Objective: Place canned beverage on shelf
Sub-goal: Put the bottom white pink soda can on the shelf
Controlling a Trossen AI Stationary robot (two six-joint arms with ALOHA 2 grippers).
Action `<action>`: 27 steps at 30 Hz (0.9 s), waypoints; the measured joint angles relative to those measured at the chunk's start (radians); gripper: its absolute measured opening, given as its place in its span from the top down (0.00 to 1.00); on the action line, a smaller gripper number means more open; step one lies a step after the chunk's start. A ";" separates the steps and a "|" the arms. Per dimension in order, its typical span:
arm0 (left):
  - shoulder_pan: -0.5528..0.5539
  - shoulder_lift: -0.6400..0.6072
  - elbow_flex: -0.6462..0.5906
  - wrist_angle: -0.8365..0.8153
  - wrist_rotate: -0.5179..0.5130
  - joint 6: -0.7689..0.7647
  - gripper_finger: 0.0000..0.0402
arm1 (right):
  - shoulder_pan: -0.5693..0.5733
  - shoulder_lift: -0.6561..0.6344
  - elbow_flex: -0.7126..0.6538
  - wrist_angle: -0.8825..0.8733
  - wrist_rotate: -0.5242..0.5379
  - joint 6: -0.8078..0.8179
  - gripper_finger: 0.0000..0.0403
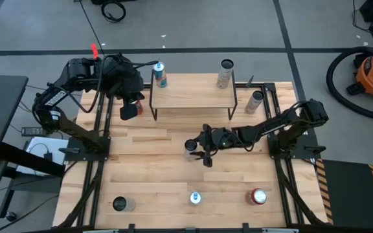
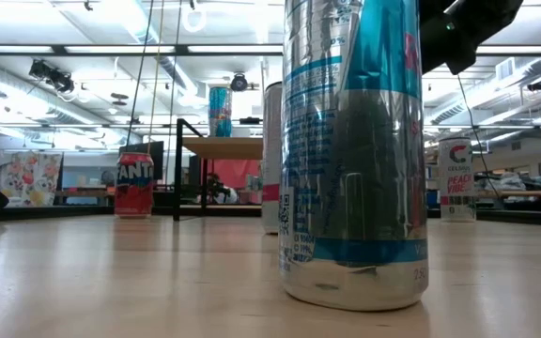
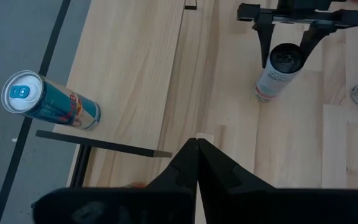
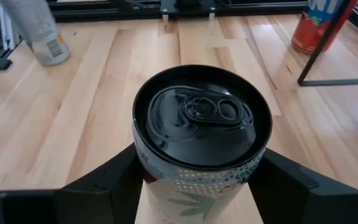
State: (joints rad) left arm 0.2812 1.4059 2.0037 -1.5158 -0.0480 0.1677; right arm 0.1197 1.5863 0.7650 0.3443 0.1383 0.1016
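Can [image 4: 202,137] between right claw [image 4: 201,186] fingers.

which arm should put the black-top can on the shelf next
Right. Its hand already straddles the black-top can at mid-table, fingers either side. The left hand is shut and empty, parked by the shelf's left end.

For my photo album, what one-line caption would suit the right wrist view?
Right pincer straddles an upright black-topped can on the wooden tabletop, jaws spread either side.
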 joint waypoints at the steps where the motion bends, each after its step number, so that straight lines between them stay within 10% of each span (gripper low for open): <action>1: 0.000 0.000 0.000 0.000 0.000 0.000 0.98 | -0.004 0.000 0.001 -0.001 0.000 0.009 0.38; 27: 0.000 0.000 0.000 0.000 0.000 0.000 0.98 | -0.184 -0.003 0.565 -0.505 -0.006 -0.131 0.38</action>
State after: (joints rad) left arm 0.2813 1.4059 2.0037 -1.5162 -0.0479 0.1673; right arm -0.0642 1.5829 1.3298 -0.1610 0.1328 -0.0292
